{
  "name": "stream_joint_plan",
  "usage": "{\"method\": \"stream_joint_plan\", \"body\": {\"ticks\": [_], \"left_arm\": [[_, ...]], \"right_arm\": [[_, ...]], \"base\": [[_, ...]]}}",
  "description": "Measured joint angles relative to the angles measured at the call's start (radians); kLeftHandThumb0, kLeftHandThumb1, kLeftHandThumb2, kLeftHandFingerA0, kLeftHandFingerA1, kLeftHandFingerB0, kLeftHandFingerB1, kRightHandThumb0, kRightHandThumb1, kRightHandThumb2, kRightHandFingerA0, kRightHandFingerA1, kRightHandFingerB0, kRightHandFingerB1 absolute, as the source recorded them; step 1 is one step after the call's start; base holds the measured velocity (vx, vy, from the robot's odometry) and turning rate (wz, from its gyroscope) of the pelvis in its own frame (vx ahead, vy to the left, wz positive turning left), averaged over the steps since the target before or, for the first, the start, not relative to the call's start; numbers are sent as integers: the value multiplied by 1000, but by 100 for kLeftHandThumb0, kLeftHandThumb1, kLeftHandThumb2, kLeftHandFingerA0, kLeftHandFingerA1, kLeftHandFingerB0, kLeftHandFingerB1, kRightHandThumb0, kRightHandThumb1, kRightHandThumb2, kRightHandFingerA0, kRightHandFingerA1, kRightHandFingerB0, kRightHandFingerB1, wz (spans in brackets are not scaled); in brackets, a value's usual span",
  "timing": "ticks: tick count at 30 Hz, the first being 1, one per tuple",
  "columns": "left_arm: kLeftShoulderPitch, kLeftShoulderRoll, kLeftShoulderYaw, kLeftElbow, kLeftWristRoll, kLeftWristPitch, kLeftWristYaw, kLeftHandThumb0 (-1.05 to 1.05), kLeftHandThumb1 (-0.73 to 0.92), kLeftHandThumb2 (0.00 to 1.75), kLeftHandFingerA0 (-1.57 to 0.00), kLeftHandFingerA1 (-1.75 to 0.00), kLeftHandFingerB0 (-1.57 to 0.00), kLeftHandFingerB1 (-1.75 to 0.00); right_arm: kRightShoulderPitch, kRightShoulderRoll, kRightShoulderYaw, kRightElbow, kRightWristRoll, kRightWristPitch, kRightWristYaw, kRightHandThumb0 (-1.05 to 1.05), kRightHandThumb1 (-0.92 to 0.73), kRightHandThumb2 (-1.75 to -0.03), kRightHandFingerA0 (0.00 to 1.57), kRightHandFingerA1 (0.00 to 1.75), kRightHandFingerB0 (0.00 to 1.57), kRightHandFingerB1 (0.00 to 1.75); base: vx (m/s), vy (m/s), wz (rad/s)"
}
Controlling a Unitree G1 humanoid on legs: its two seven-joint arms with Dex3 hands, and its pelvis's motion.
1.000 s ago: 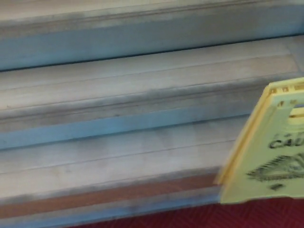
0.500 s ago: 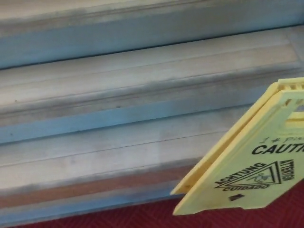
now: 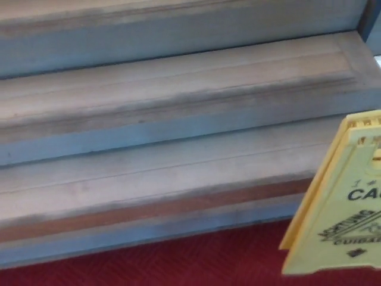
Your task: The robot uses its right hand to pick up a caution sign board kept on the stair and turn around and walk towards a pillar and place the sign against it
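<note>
so: sign point(image 3: 342, 208) sits at the right edge of frame, tilted, lower end over the red floor point(image 3: 178, 262) just beside the bottom stair point(image 3: 149, 190). no hand visible, so can't tell what the fingers are doing or if it's gripped at all. risks: a turn clips the stair nosing; an off-centre hold lets it swing or slip.

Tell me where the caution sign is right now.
In the head view the yellow caution sign sits at the lower right edge, partly cut off by the frame, in front of the lowest stair and over the red floor.
</note>
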Motion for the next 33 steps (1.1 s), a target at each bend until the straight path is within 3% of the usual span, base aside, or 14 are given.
{"method": "stream_joint_plan", "body": {"ticks": [3,4,8,13,14,22,23,25,31,32,33], "left_arm": [[7,11,0,-1,-1,0,4,3,57,84,-98,-86,-88,-64],[8,10,1,-1,-1,0,4,2,53,92,-100,-91,-91,-65],[15,10,2,1,-2,0,4,4,51,92,-100,-89,-91,-64],[14,8,-2,0,-1,-1,4,-2,56,85,-98,-90,-89,-65],[19,0,-3,2,-1,-1,3,4,50,96,-101,-88,-91,-65],[16,-6,0,11,-1,-1,3,4,52,89,-102,-85,-91,-62],[16,-6,-1,12,0,-1,3,-6,63,71,-106,-87,-91,-64],[16,-6,-2,17,0,-1,3,-5,59,81,-105,-86,-91,-64],[11,12,-12,21,8,0,9,-6,61,78,-103,-87,-90,-64],[14,14,-14,22,9,0,12,-7,58,83,-102,-93,-92,-64],[16,15,-15,21,9,0,13,-2,56,86,-99,-87,-89,-66]], "right_arm": [[1,1,-2,-12,3,-6,0,-6,-42,-117,110,147,101,116],[2,1,-2,-13,3,-7,0,-5,-42,-115,110,147,102,113],[15,1,-3,-15,3,-11,0,-6,-41,-115,107,149,99,117],[34,8,-8,-11,6,-13,1,-7,-40,-115,109,150,100,117],[39,3,-11,-13,6,-15,2,-8,-41,-115,109,149,101,116],[54,-9,-31,-9,0,-7,2,-7,-42,-113,106,152,100,119],[55,-11,-32,-9,-2,-6,2,-5,-41,-113,104,152,99,117],[58,-13,-33,-9,-3,-5,1,-4,-41,-113,106,148,102,113],[87,-3,-33,-19,1,-11,-4,-5,-40,-115,108,148,102,112],[87,-3,-32,-20,1,-14,-5,-7,-41,-115,107,149,99,116],[87,-3,-32,-20,1,-16,-6,-6,-41,-114,109,149,100,115]], "base": [[-179,251,2],[-244,98,2],[-247,22,-2],[-246,-173,-2],[-283,-309,-12],[-191,-62,-18],[-205,72,-34],[-174,125,-52],[-122,137,-49],[-133,112,-48],[-127,61,-50]]}}
